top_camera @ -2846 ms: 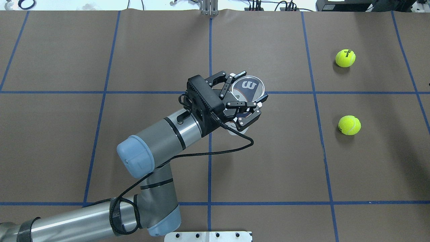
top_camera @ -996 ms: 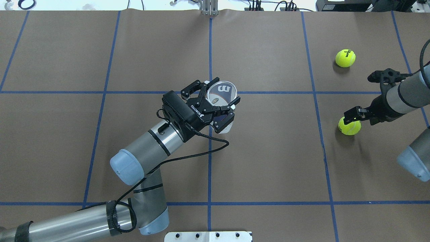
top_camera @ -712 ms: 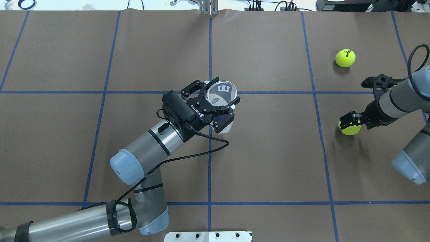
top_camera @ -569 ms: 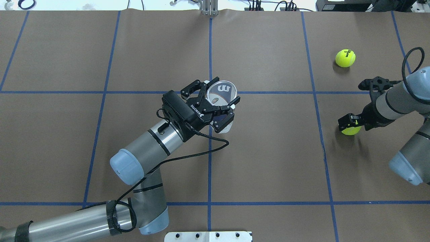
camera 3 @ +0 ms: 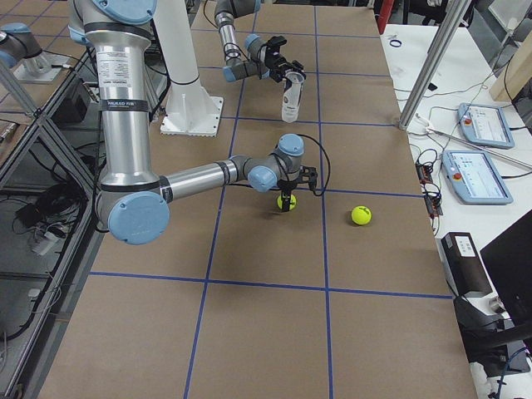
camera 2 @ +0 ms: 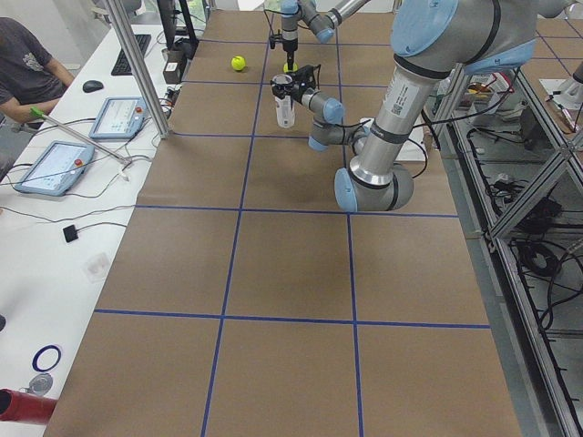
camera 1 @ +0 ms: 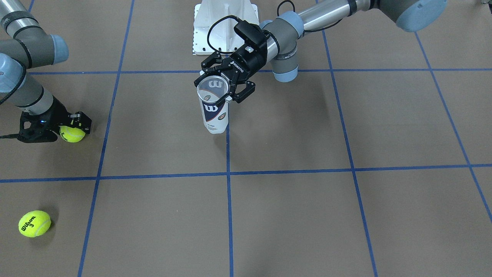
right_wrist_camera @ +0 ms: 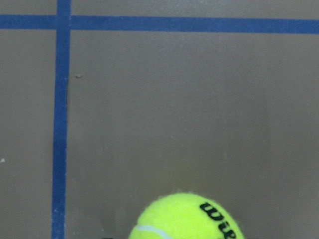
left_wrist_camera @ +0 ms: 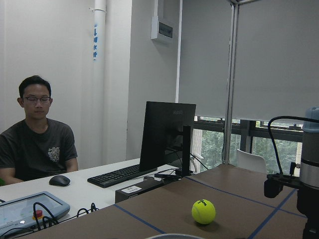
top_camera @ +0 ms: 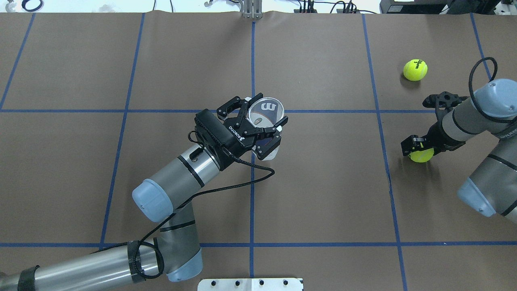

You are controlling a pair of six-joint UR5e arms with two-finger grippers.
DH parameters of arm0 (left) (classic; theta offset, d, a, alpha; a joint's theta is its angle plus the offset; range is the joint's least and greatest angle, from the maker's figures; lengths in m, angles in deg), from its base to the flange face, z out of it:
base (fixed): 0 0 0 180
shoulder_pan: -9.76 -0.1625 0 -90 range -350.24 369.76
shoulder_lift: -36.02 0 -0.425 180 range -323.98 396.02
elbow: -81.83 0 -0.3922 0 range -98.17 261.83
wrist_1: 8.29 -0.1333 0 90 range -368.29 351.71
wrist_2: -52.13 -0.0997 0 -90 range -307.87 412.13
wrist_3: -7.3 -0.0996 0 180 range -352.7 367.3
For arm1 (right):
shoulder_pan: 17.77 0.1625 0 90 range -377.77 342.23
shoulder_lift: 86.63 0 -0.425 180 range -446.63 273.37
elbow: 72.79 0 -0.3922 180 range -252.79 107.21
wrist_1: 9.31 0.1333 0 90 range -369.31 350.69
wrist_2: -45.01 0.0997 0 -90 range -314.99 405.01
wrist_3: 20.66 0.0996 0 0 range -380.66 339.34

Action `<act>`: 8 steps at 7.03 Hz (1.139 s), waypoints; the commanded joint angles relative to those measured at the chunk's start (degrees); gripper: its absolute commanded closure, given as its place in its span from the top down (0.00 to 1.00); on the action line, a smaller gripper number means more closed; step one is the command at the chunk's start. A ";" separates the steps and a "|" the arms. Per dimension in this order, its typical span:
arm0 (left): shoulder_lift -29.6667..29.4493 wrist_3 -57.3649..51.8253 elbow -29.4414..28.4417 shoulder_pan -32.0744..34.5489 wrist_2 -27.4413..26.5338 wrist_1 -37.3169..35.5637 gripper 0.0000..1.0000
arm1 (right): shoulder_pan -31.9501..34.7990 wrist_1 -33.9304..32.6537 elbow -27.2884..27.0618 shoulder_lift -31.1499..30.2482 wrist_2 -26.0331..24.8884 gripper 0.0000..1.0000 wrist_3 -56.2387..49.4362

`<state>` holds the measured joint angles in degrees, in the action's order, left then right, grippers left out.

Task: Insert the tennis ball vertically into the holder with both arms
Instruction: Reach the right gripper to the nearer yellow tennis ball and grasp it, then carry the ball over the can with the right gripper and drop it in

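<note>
Now, starting at the left, we see our left hand (top_camera: 270, 121) clamped round the holder (camera 1: 214, 115) just under its rim, near the middle of the worktop (top_camera: 323, 194). The holder is held upright with its base clear of the worktop and its open mouth facing straight up, so its long axis is vertical. Well apart from it, over to the right, our right hand (top_camera: 416, 149) hangs low over a tennis ball (top_camera: 423, 156) that rests on the worktop directly beneath it. We cannot tell whether its fingers are closed on the ball. A second ball (top_camera: 415, 69) lies a little farther off on the far right, with nothing touching it. We judge that the right hand, being just above its ball, is the one to take it. The ball lies to the holder's right, so it would have to travel left and then come straight down that vertical axis into the mouth.
</note>
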<state>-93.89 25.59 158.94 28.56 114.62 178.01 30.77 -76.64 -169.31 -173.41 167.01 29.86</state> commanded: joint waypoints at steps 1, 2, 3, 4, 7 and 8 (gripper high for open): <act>0.02 -0.02 -3.09 0.00 -0.09 3.34 0.81 | 0.23 -0.34 -1.81 0.29 0.69 0.00 0.28; -0.07 -0.10 -4.59 0.00 -0.09 5.80 0.81 | 0.67 -1.56 -5.14 0.29 0.95 0.00 1.85; -0.07 -0.10 -4.60 0.00 -0.09 5.83 0.81 | 1.81 -6.88 -8.82 2.73 2.43 0.00 4.82; -0.07 -0.10 -4.69 0.00 -0.09 5.83 0.81 | 2.51 -15.90 -11.91 7.80 3.93 0.00 5.72; 0.02 -0.11 -5.65 -0.09 0.00 5.92 0.82 | 2.17 -27.94 -13.95 21.45 4.12 0.00 14.83; 0.02 -0.10 -5.66 0.00 0.00 6.18 0.82 | 2.08 -27.94 -15.00 23.91 5.16 0.00 18.87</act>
<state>-93.89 25.47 153.50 28.52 114.61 183.96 33.00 -103.78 -183.12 -152.73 171.30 44.09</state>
